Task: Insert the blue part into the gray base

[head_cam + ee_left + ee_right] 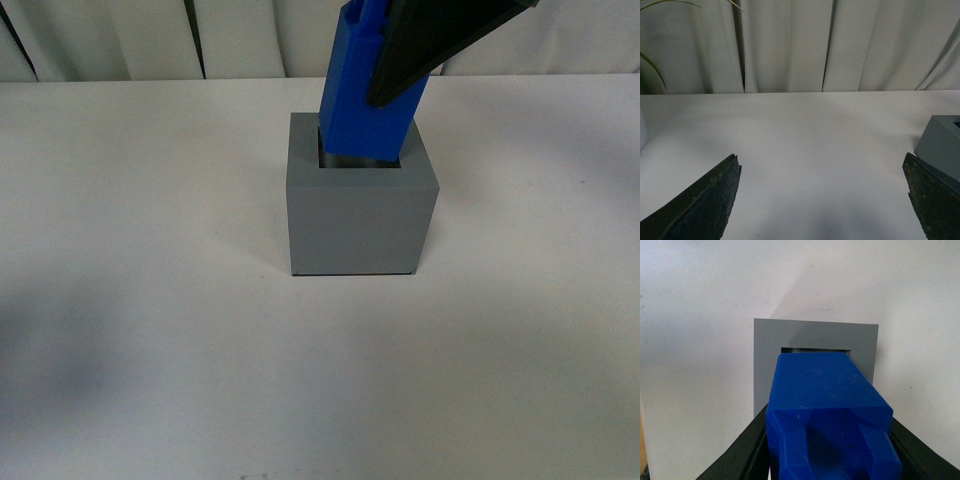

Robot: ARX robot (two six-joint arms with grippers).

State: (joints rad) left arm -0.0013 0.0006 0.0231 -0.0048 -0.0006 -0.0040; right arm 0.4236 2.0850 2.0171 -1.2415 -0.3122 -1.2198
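The gray base (360,215) stands on the white table (150,300) in the middle of the front view. The blue part (365,95) leans tilted with its lower end inside the base's square recess. My right gripper (420,60) is shut on the blue part and comes in from the upper right. In the right wrist view the blue part (825,405) sits between the black fingers (740,455), over the gray base (765,360). My left gripper (822,195) is open and empty above bare table, with a corner of the gray base (942,147) beside one finger.
White curtains (250,35) hang behind the table's far edge. A green plant leaf (652,65) shows in the left wrist view by the curtains. The table around the base is bare white surface.
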